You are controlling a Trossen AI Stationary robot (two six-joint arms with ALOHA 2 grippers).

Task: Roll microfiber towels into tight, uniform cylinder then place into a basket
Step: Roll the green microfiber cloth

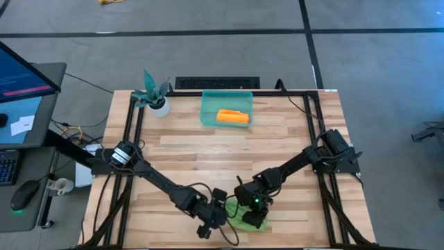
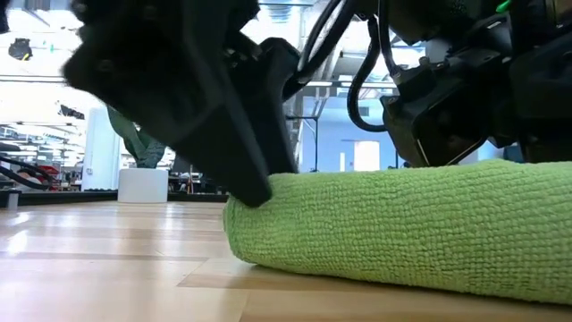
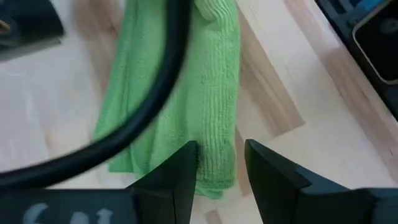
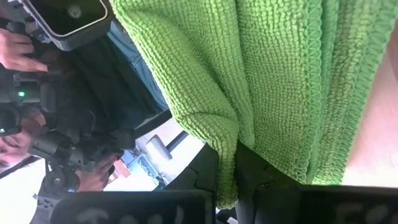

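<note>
At the bottom centre of the high view, the folded lime green microfiber towel [image 1: 244, 219] lies on the wooden table [image 1: 277, 139], the right hand [image 1: 255, 217] clenched on its fold, the left hand [image 1: 216, 221] released at its end, while the rolled orange towel [image 1: 232, 117] rests in the translucent teal plastic basket [image 1: 208, 111] at the upper centre.

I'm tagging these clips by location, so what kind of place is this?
Probably a robotics lab or workshop: a wooden table on a bare grey floor, a workstation with a monitor and mouse beside it, and an open, brightly lit room behind in the low view.

Bright even light, blurred close-ups, soft shadows
</note>
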